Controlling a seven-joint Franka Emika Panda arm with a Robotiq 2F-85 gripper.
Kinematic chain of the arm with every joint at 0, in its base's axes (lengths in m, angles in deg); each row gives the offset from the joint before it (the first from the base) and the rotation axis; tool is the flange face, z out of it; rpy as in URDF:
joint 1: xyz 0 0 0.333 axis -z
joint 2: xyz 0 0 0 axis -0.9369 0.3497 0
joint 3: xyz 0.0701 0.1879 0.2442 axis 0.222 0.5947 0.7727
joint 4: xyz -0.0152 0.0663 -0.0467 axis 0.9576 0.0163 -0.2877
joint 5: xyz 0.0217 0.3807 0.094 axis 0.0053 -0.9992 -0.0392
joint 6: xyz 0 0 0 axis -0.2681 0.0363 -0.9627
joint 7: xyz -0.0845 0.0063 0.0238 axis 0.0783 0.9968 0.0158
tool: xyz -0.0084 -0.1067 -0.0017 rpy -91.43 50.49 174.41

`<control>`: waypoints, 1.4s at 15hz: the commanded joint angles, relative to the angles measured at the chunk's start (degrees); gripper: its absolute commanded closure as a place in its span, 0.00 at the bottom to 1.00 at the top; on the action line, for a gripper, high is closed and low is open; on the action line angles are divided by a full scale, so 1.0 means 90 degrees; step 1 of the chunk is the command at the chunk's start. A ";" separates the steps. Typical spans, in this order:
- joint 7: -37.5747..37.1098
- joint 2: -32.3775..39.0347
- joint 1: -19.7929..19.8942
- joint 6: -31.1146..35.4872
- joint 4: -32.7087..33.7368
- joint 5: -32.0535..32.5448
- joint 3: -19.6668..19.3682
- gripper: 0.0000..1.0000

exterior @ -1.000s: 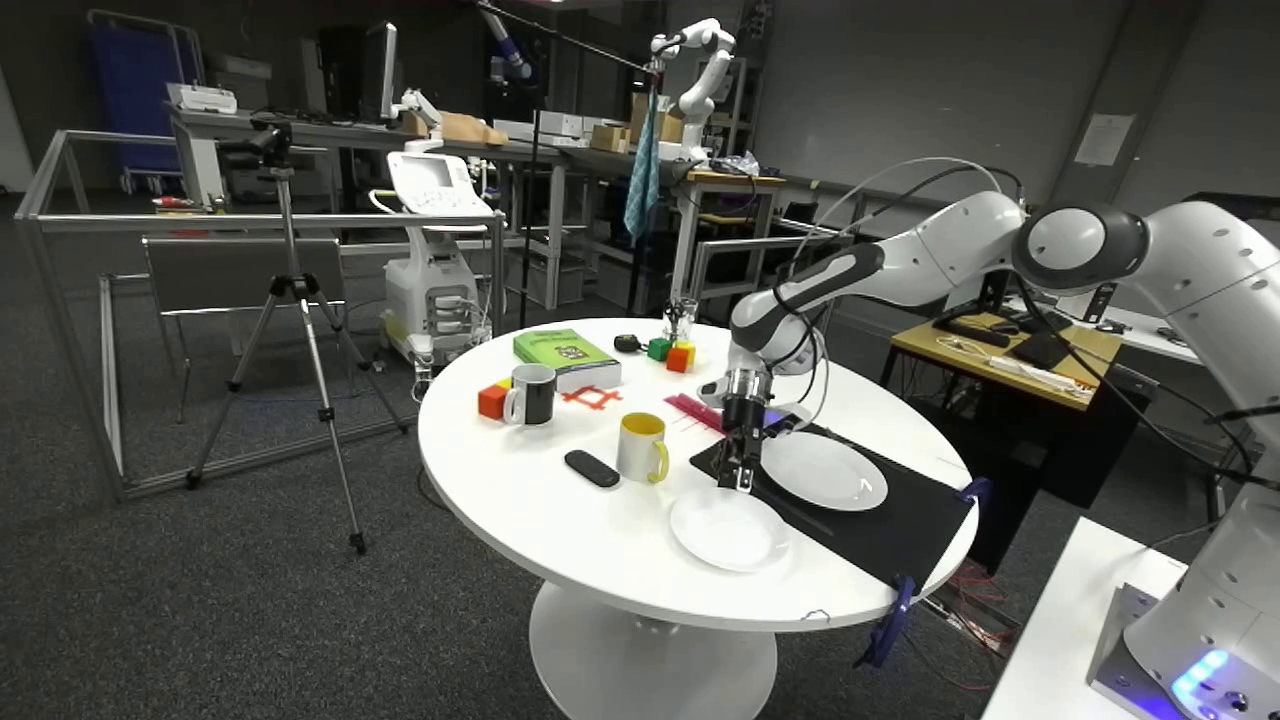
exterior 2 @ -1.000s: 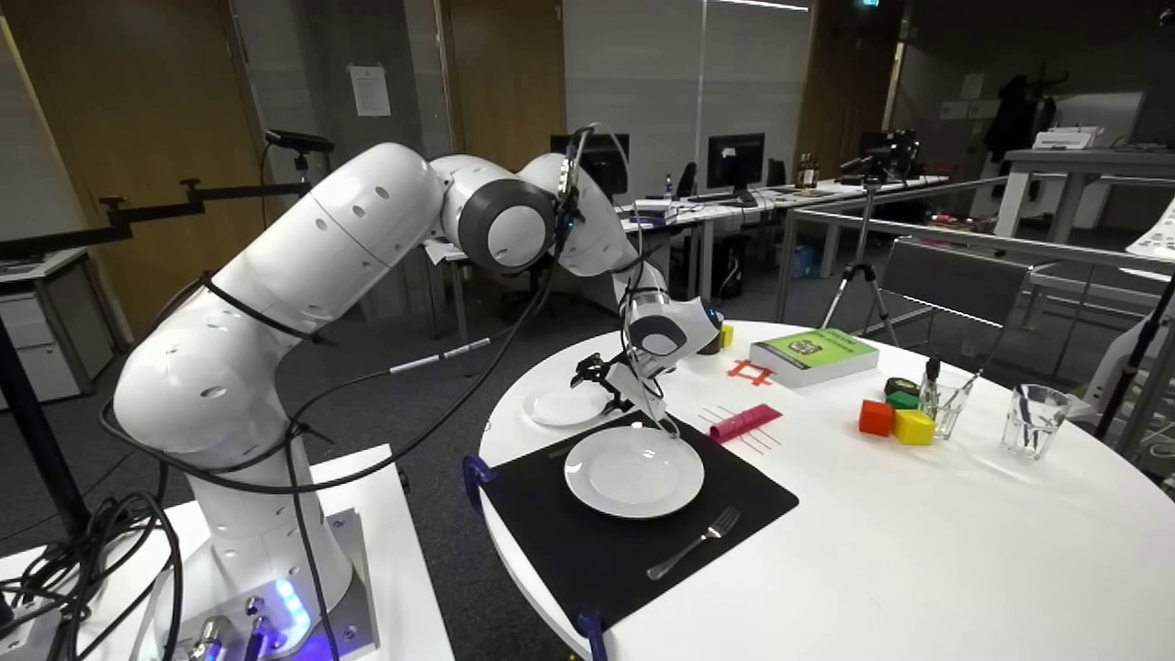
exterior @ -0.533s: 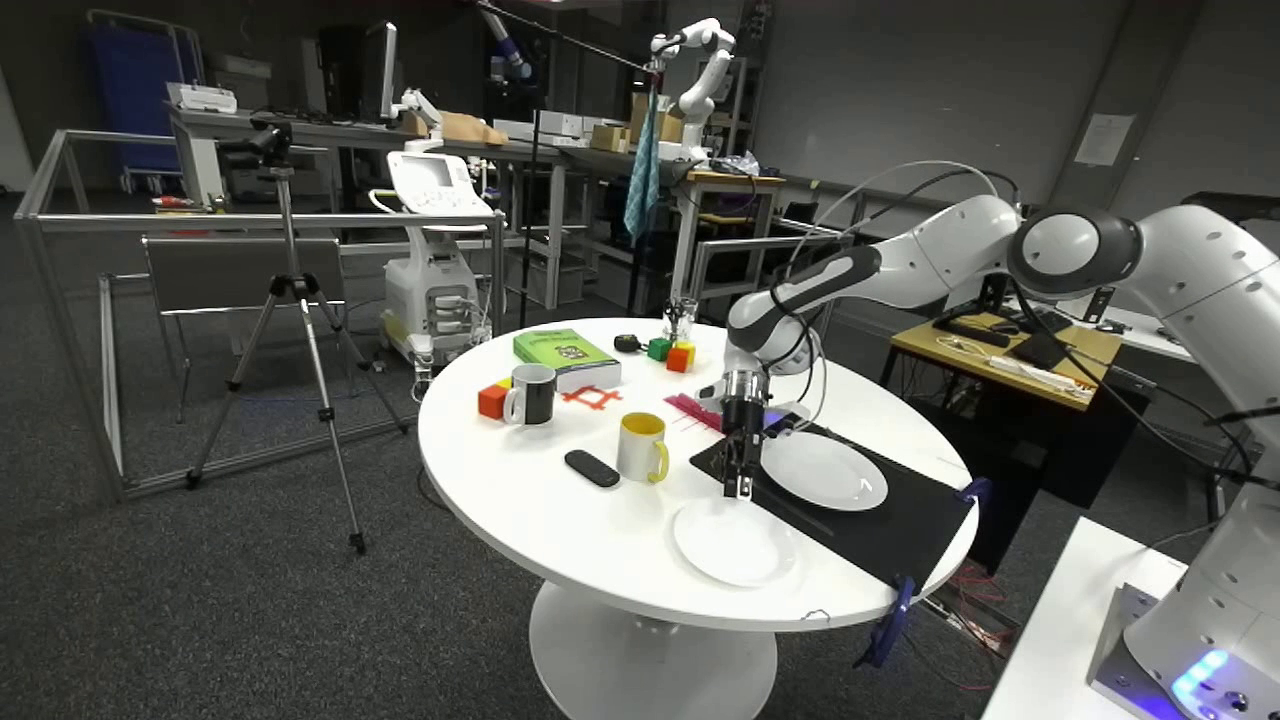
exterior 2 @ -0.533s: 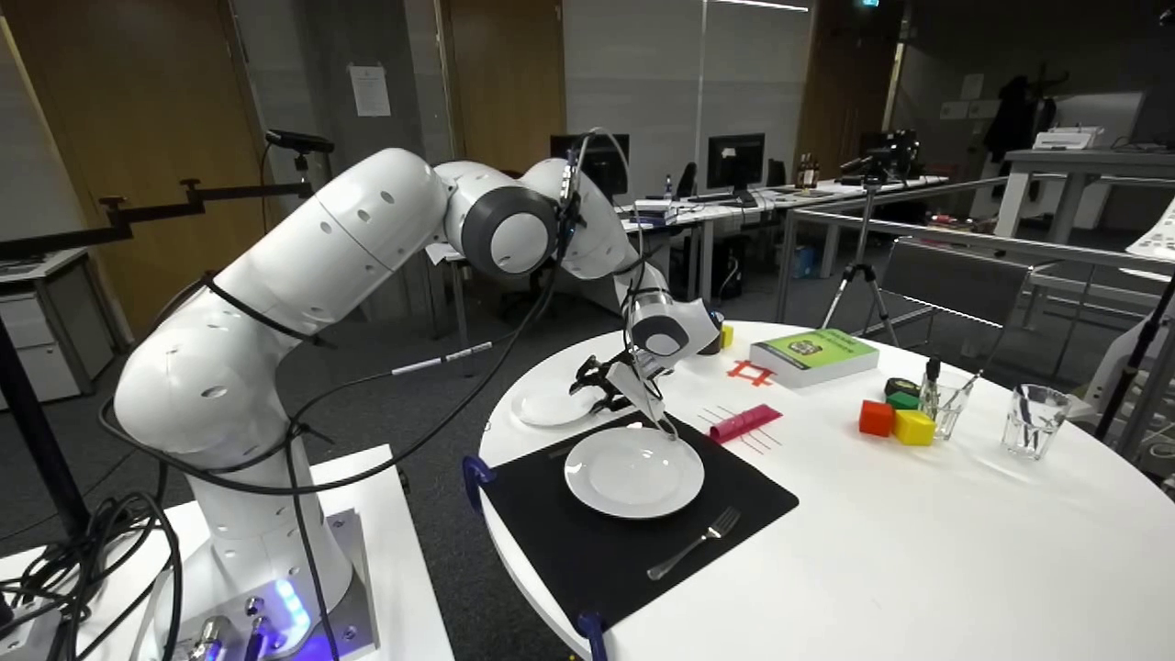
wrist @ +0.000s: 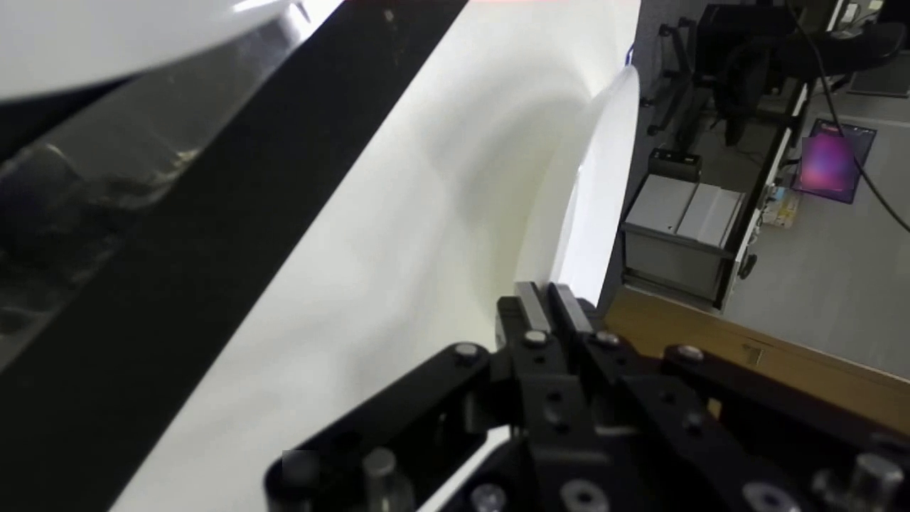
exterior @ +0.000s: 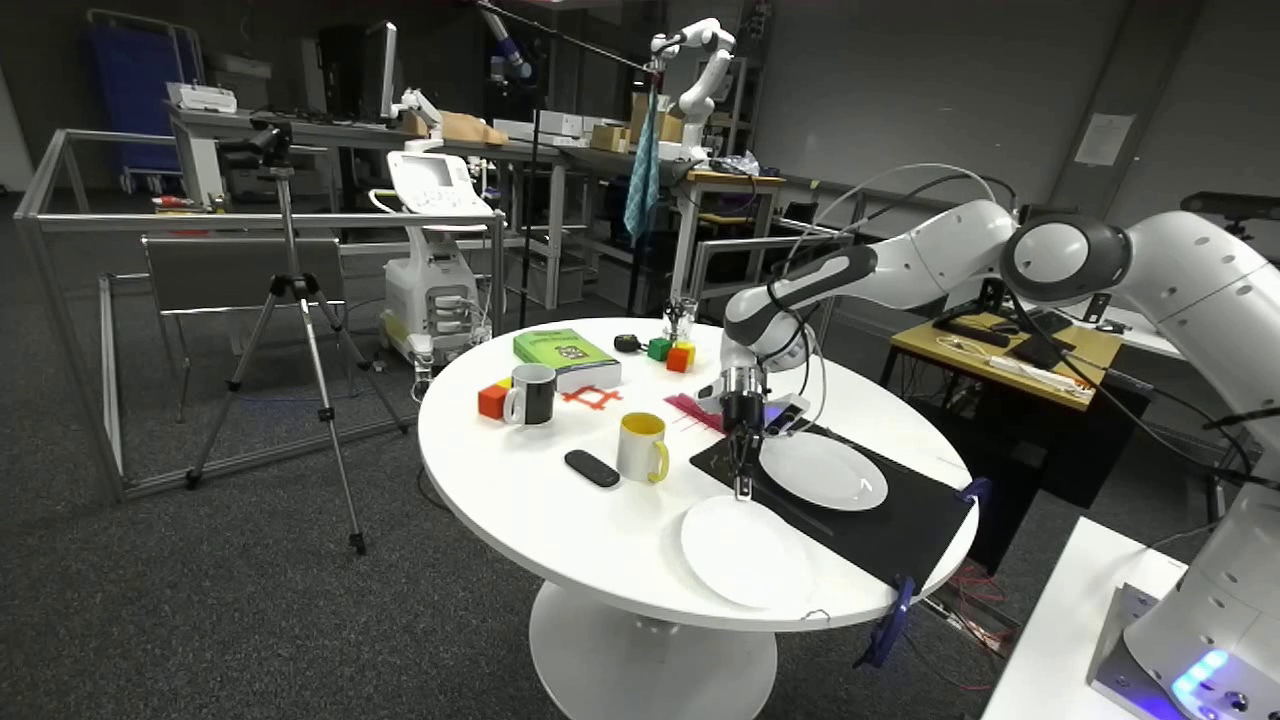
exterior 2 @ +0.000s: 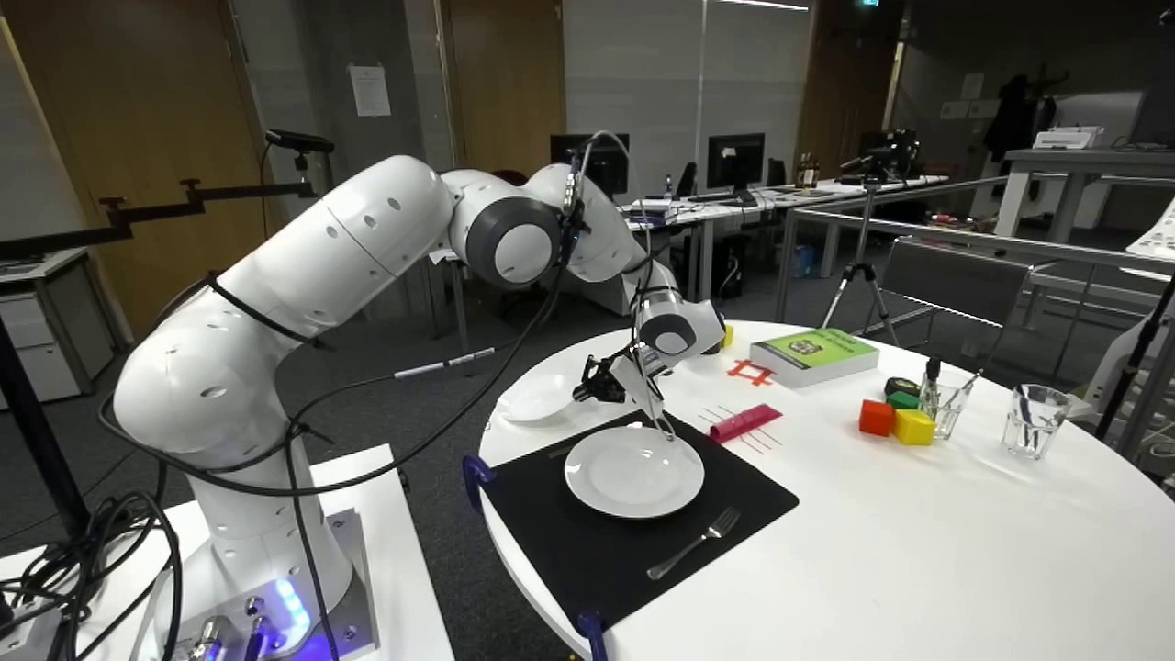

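Note:
My gripper (wrist: 545, 290) is shut on the near rim of a small white plate (wrist: 604, 181), with only a thin gap between the fingertips where the edge sits. The small plate (exterior: 745, 555) leans, its gripped side raised above the white table and casting a shadow in the wrist view. In an exterior view, the gripper (exterior 2: 585, 390) meets the plate's edge (exterior 2: 535, 401) from the side. A larger white plate (exterior 2: 633, 473) rests on a black placemat (exterior 2: 569, 555) beside the gripper, with a fork (exterior 2: 695, 543) next to it.
A yellow-and-white mug (exterior: 640, 450) and a black oblong object (exterior: 592, 468) stand near the gripper. Farther off are a black-and-white mug (exterior: 533, 395), a green book (exterior: 567, 350), coloured cubes (exterior 2: 876, 418) and glasses (exterior 2: 1033, 422). Blue clamps (exterior: 890, 625) grip the table edge by the placemat.
The gripper's jaws have come together on the small plate's rim. That plate has slid toward the table's near edge, away from the mugs, and now tilts. The arm has sunk and shifted slightly.

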 commanded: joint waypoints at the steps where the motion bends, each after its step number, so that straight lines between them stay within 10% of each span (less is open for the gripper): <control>1: -0.0205 0.0169 0.0128 -0.0556 0.0462 -0.0032 0.0071 1.00; 21: -0.0789 -0.0311 0.0756 -0.0481 0.0456 -0.0587 0.0061 0.99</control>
